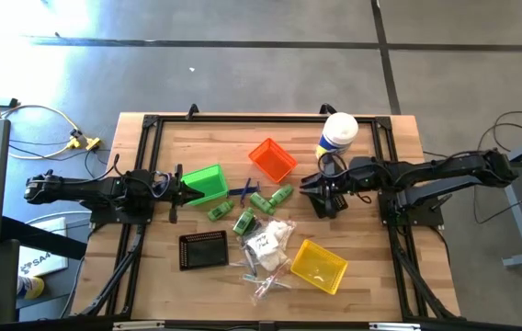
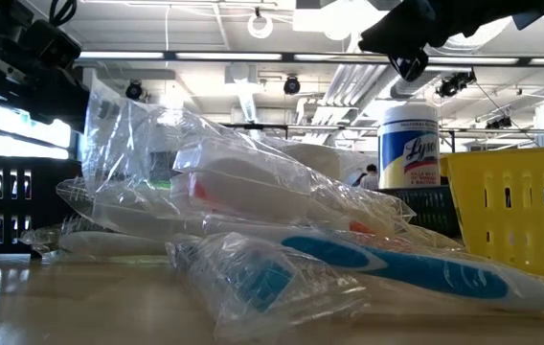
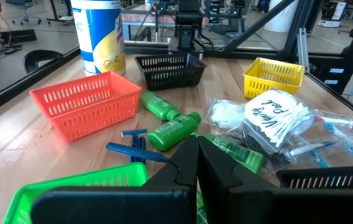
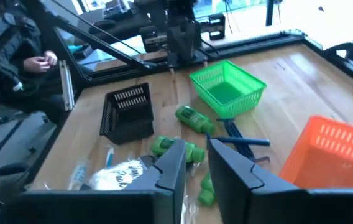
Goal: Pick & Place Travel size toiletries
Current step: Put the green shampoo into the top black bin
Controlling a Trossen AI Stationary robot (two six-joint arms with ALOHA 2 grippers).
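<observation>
Your right hand (image 1: 314, 196) hangs over the worktop (image 1: 151, 276) toward its right edge, near the canister (image 1: 337, 135) at the back; fingers only narrowly apart with nothing between them. Left hand (image 1: 176, 191) is pinched shut and empty, right by the green bin (image 1: 208, 182) on the left side. The toiletries sit mid-worktop: green bottles (image 1: 271, 198), blue razors (image 3: 133, 148), a white packet (image 1: 268, 239) and wrapped toothbrushes (image 2: 396, 264) toward the front edge, between the black bin (image 1: 203, 249) and yellow bin (image 1: 320, 266).

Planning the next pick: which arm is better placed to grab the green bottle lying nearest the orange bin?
Probably the right. The right gripper hovers just beside that green bottle, fingers apart. The left gripper sits shut by the green bin, farther off.
</observation>
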